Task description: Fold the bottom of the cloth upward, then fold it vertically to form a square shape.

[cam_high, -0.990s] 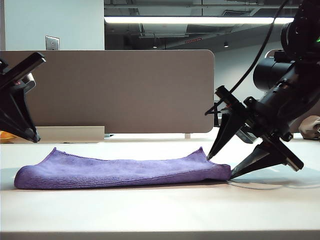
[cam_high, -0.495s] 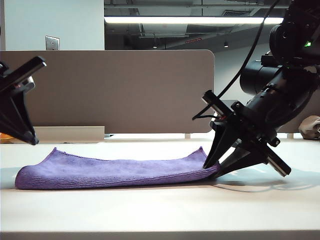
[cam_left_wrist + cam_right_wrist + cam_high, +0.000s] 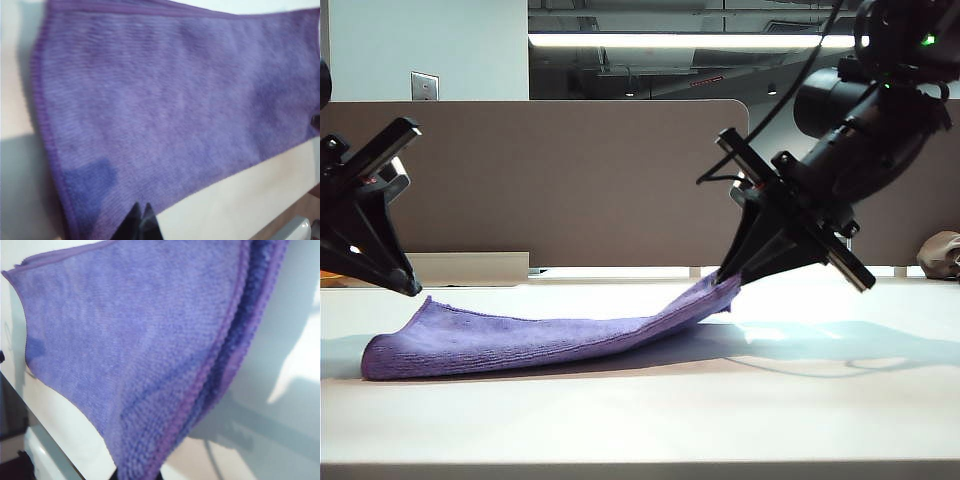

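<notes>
1. The purple cloth (image 3: 550,335) lay on the white surface (image 3: 640,420), folded over so that it formed a long, low band running from about nine o'clock in the exterior view toward the middle.
2. The cloth's end toward three o'clock was raised off the surface and sloped up to the right end effector (image 3: 728,276), while the rest stayed flat.
3. The right end effector, angled down from the two o'clock side of the exterior view, had its fingers pressed together on that raised corner of the cloth.
4. In the right wrist view the cloth (image 3: 140,350) hung away from the pinch point (image 3: 137,475), two layers and the stitched hem showing along one edge.
5. The left end effector (image 3: 412,288) hovered at the cloth's nine o'clock end, its tips just above the cloth's far corner; whether it touched the cloth could not be told.
6. In the left wrist view its fingertips (image 3: 142,222) sat pressed together, with nothing visibly between them, over the cloth's (image 3: 170,100) near edge.
7. A grey partition panel (image 3: 570,180) stood behind the surface at twelve o'clock.
8. Shadows of the right arm fell on the surface under the lifted end.
</notes>
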`<state>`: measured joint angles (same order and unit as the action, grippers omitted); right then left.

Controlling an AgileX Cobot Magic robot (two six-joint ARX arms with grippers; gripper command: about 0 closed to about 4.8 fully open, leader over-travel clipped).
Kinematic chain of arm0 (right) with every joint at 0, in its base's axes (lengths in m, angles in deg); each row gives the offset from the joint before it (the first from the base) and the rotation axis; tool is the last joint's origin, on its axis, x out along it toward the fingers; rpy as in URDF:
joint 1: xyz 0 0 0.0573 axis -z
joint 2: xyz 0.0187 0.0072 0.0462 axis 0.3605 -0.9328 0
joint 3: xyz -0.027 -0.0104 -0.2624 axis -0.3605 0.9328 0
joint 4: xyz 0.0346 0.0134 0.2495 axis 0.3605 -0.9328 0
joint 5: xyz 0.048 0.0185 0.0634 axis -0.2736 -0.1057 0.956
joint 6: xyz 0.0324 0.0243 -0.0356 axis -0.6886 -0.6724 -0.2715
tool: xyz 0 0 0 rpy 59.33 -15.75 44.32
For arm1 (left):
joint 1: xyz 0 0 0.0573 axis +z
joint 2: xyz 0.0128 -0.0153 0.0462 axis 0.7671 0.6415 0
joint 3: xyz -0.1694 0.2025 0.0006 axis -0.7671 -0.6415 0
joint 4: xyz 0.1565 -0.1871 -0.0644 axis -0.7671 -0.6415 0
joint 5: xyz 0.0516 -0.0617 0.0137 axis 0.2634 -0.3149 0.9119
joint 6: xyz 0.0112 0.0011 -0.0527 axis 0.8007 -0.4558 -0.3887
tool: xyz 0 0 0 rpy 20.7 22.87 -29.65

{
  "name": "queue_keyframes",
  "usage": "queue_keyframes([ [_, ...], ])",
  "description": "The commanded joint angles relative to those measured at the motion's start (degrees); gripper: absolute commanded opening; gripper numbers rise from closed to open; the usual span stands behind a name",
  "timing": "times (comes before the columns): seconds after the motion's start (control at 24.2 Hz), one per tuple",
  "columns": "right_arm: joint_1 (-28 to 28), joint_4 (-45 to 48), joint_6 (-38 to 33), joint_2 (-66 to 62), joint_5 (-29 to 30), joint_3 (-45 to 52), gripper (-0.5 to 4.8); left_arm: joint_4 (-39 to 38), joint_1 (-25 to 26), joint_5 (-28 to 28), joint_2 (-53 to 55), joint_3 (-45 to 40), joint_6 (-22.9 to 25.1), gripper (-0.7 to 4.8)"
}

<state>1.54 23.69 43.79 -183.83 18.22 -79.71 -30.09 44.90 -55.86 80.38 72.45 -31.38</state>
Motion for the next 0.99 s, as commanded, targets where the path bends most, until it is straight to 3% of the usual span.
queue_keyframes([
  [0.04,-1.0,-5.6,4.5,0.3,-2.4,-2.9,-0.06,0.1,0.0,-0.6,-0.2,0.1,0.5,-0.06],
  [0.25,-5.3,-11.8,8.8,0.3,-6.1,-8.6,-0.06,0.3,0.0,-1.8,0.1,0.1,2.3,-0.05],
  [0.37,-8.3,-11.7,8.7,0.3,-8.2,-10.9,-0.06,0.4,0.2,-8.7,0.0,0.1,3.9,-0.05],
  [0.62,-12.5,-11.0,8.6,-0.1,-10.1,-12.8,-0.06,-0.2,0.7,-9.8,-2.3,0.2,3.5,-0.05],
  [0.83,-14.5,-8.7,6.2,-1.3,-9.9,-12.9,-0.06,-1.4,6.0,-12.8,-9.7,0.2,2.2,-0.06],
  [0.87,-15.2,-7.6,5.5,-2.0,-8.6,-12.9,-0.06,-3.6,8.7,-13.2,-13.2,0.1,2.4,-0.06],
  [0.99,-16.8,-5.0,3.5,-2.7,-7.8,-12.9,-0.06,-7.8,10.3,-12.9,-16.1,0.1,3.8,-0.06],
])
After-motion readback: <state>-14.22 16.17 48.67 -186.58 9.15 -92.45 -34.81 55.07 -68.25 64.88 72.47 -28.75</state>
